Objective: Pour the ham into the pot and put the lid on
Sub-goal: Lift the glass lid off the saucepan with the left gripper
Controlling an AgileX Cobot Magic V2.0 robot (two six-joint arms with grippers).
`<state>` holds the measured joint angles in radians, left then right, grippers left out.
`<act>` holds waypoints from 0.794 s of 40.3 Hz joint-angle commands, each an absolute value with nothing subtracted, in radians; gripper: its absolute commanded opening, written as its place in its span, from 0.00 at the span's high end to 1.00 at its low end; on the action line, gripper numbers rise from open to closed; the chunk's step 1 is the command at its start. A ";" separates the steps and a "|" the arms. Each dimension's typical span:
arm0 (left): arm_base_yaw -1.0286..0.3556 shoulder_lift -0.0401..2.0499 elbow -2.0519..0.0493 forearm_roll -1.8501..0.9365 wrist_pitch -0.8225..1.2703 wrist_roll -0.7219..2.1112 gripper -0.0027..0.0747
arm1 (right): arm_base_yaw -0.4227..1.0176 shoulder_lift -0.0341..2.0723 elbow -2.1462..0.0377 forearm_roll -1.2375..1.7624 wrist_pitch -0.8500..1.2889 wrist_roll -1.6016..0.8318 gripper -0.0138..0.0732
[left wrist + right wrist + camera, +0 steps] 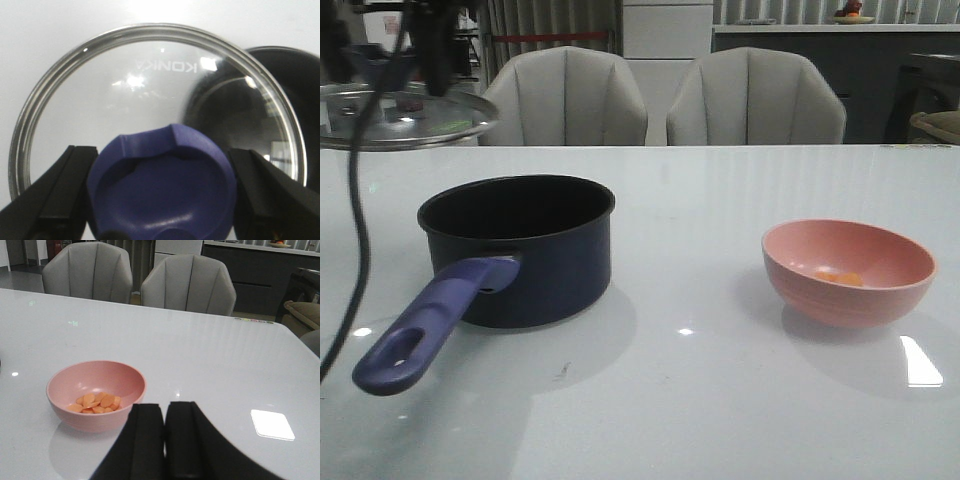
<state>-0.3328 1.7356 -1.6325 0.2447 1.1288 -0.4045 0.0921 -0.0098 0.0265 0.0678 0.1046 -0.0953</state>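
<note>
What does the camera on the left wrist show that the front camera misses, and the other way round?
Only the left wrist view shows the left tool clamping the lid's blue knob, and lettering on the glass. Only the front view shows the pink bowl with ham, the pot's purple handle and the chairs. Both show the lid and the pot.

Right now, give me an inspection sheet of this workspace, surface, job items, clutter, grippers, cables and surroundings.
Surface: white glossy table, light reflections.
Pot: upright, uncovered, nothing seen inside, handle toward the camera.
Ham: orange slices in the pink bowl, not poured.
Lid: held in the air by its blue knob.
Clutter: nothing seen.
Left gripper: fingers shut on the knob.
Right gripper: shut, empty, short of the bowl.
Cables: black cable hanging at left.
Surroundings: two grey chairs, cabinets behind.
</note>
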 commanded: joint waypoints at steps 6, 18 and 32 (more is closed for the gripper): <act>-0.064 1.551 -1.433 0.065 0.970 -0.258 0.44 | 0.088 -0.031 0.022 0.067 0.020 -0.099 0.65; 0.085 1.539 -1.196 0.028 0.788 -0.116 0.44 | 0.088 -0.031 0.022 0.067 0.020 -0.099 0.65; 0.085 1.652 -1.107 -0.046 0.632 -0.085 0.44 | 0.088 -0.031 0.022 0.067 0.020 -0.099 0.65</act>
